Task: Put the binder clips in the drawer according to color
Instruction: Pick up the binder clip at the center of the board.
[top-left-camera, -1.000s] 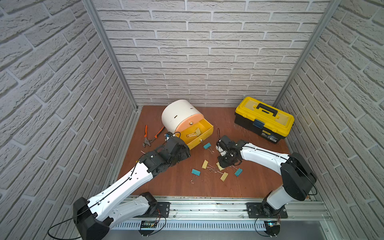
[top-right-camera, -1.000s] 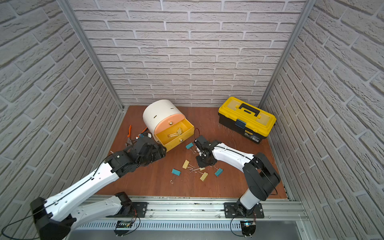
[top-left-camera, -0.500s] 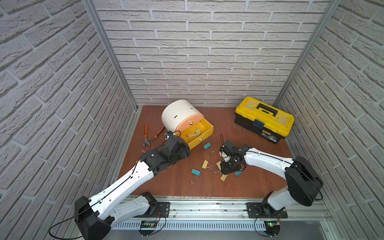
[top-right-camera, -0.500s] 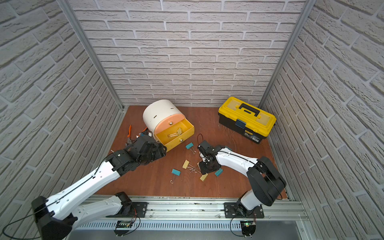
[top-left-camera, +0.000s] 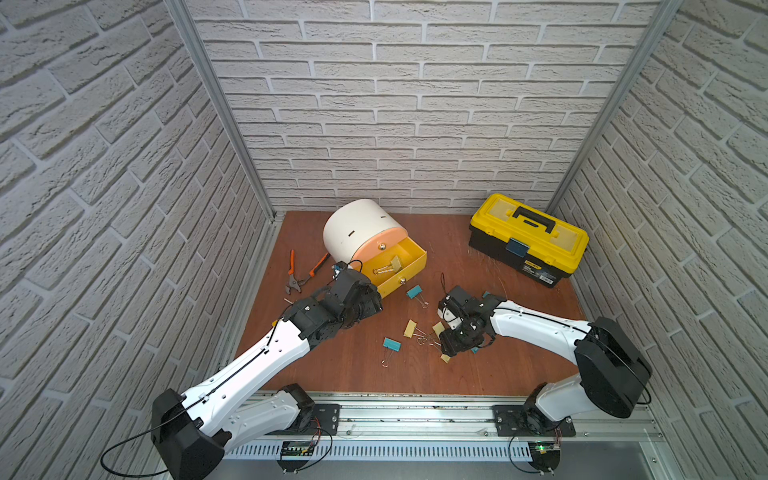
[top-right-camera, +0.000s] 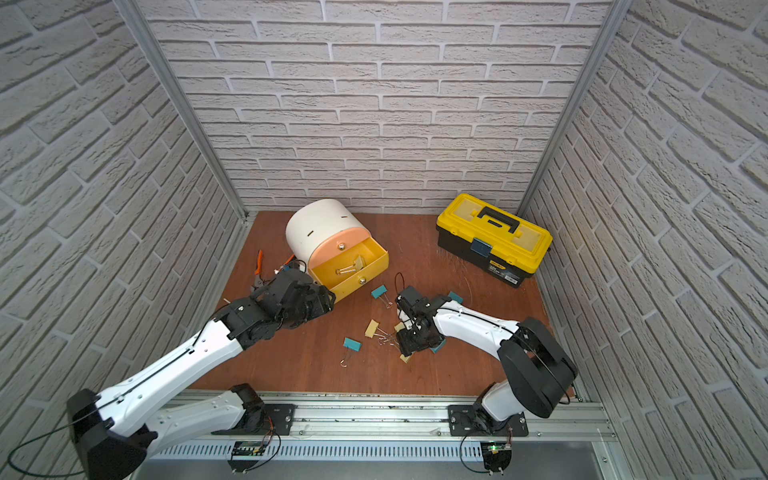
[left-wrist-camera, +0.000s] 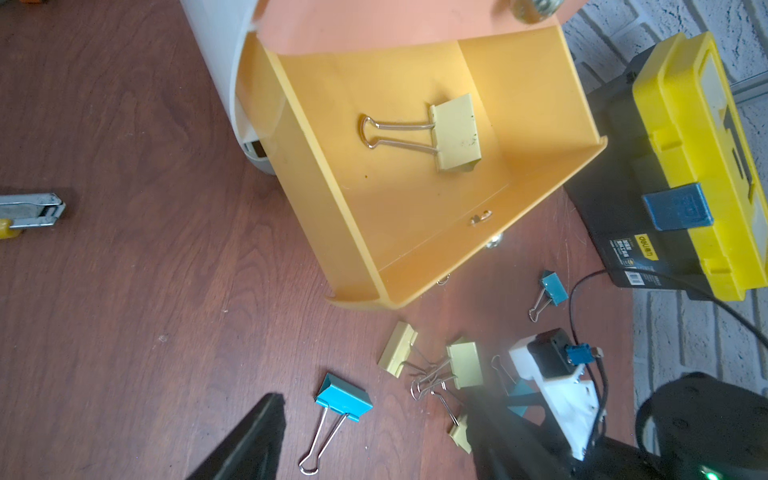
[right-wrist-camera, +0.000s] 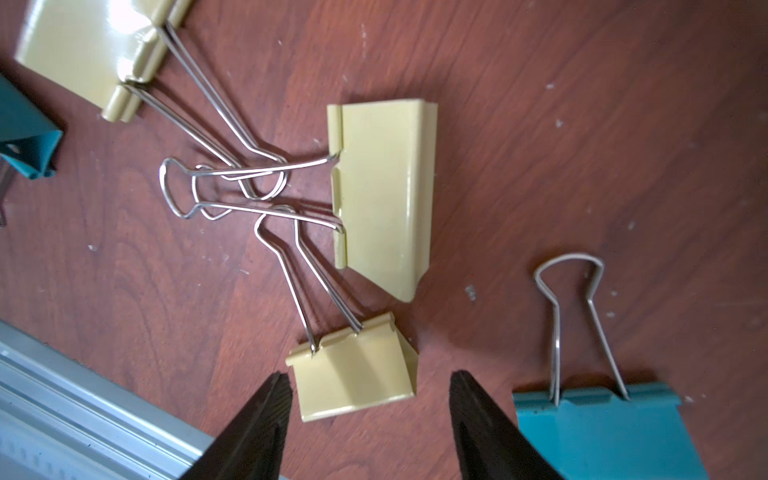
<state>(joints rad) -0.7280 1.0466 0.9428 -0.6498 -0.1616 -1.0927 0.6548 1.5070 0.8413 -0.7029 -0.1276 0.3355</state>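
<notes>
Fingers (right-wrist-camera: 257, 428) astride yellow clip (right-wrist-camera: 353, 374)

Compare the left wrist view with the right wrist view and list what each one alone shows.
Left wrist only: the open yellow drawer holding a lone pale clip, plus the toolbox. Right wrist only: the right gripper, open, flanking the nearest clip, and the metal rail. Both: the tangled yellow clips on the table.
</notes>
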